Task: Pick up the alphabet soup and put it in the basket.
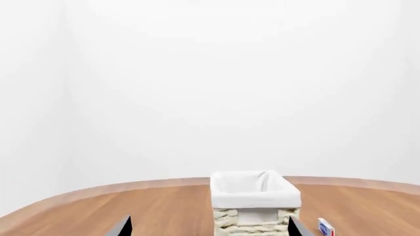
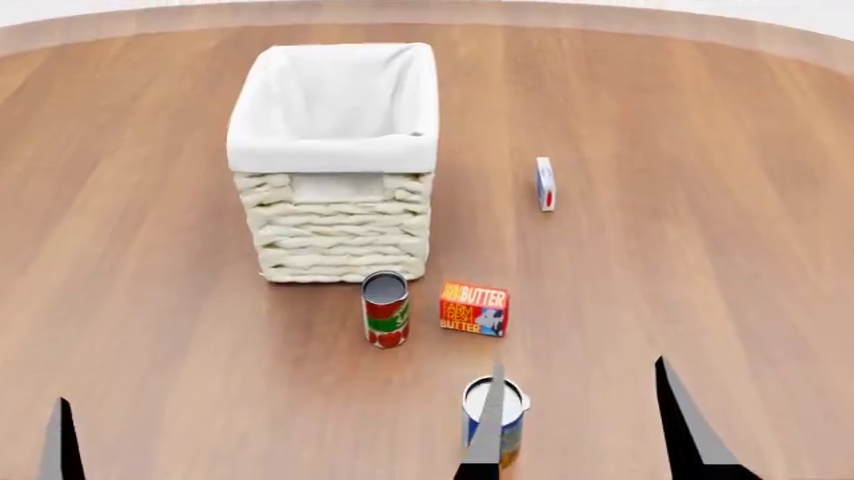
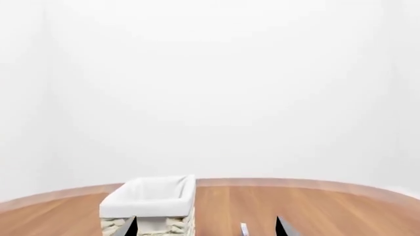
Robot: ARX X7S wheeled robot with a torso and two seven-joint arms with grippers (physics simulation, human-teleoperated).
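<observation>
Alphabet soup (image 2: pixel 510 405): upright on the wooden table (image 2: pixel 694 250), at the near edge of the head view, white top up and blue label showing; one dark finger of the right gripper crosses in front of its middle.
Right gripper (image 2: pixel 581 425): spread wide, two dark fingers rising from the bottom of the head view; its left finger (image 2: pixel 487 435) overlaps the can, its right finger well off to the can's right. The can sits at the left side of the gap, not centred in it; whether the finger touches the can I cannot tell. In the right wrist view only the two fingertips (image 3: pixel 128 227) show, apart.
Left gripper (image 1: pixel 208 227): spread, seen as two dark tips in its wrist view with the basket between them farther off; one tip shows at the head view's lower left, well apart from the can.
Basket (image 2: pixel 334 225): cream wicker with white lining, beyond the can and to its left, well apart from it.
Red-and-green can (image 2: pixel 386 310): upright just in front of the basket.
Butter box (image 2: pixel 474 308): beside that can, between basket and soup.
Small white-and-blue carton (image 2: pixel 545 184): right of the basket, standing alone.
</observation>
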